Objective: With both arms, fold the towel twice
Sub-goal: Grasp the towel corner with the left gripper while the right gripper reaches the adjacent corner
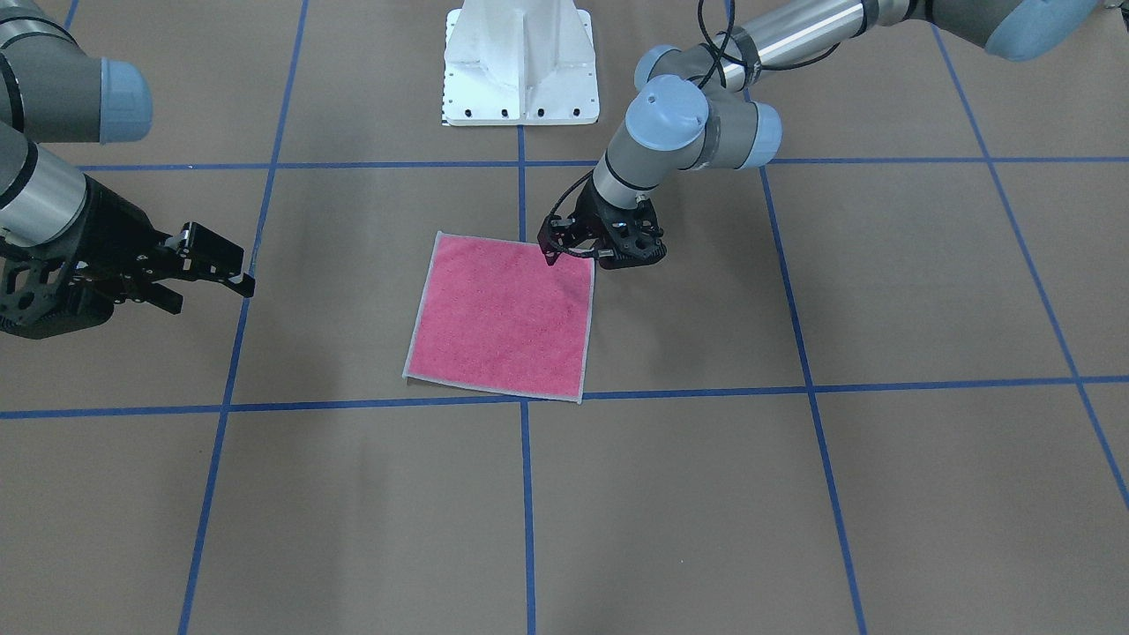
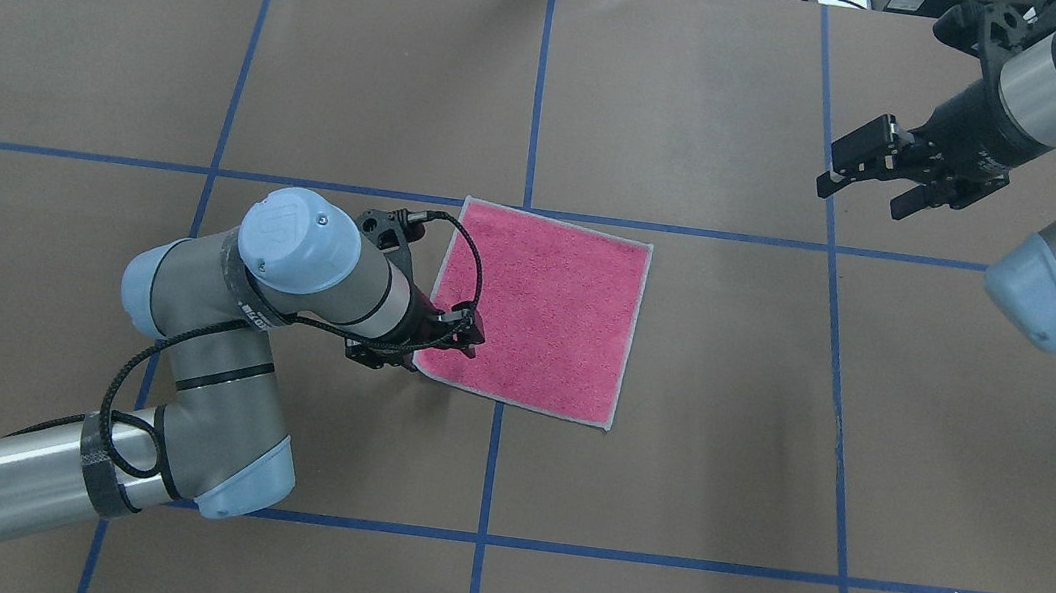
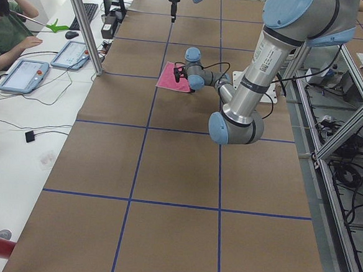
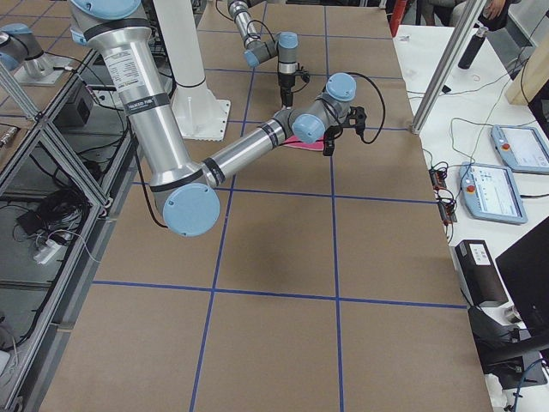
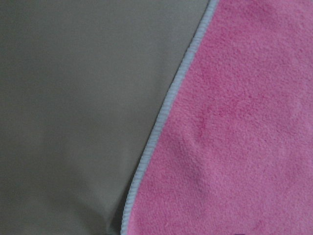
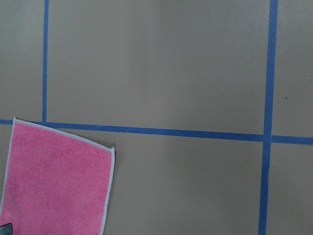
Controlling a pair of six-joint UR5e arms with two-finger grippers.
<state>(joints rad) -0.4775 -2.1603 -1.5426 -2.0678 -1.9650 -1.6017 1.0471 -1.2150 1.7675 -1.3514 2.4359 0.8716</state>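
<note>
The towel (image 2: pixel 547 309) lies flat and unfolded, pink face up, near the table's middle (image 1: pixel 503 322); its pale border shows all round. My left gripper (image 2: pixel 468 335) is low over the towel's corner nearest my left side (image 1: pixel 556 251), with its fingertips on or just above the pink face. It is open. The left wrist view shows the towel's edge (image 5: pixel 161 122) very close, with no fingers in sight. My right gripper (image 2: pixel 870 177) is open and empty, raised well off to the towel's far right (image 1: pixel 207 273). The right wrist view shows two towel corners (image 6: pixel 54 186).
The white pedestal (image 1: pixel 520 70) stands at the robot's side of the table, close behind the towel. Blue tape lines (image 2: pixel 539 86) grid the brown table cover. An operator (image 3: pixel 5 24) and tablets (image 3: pixel 24 75) are at a side table.
</note>
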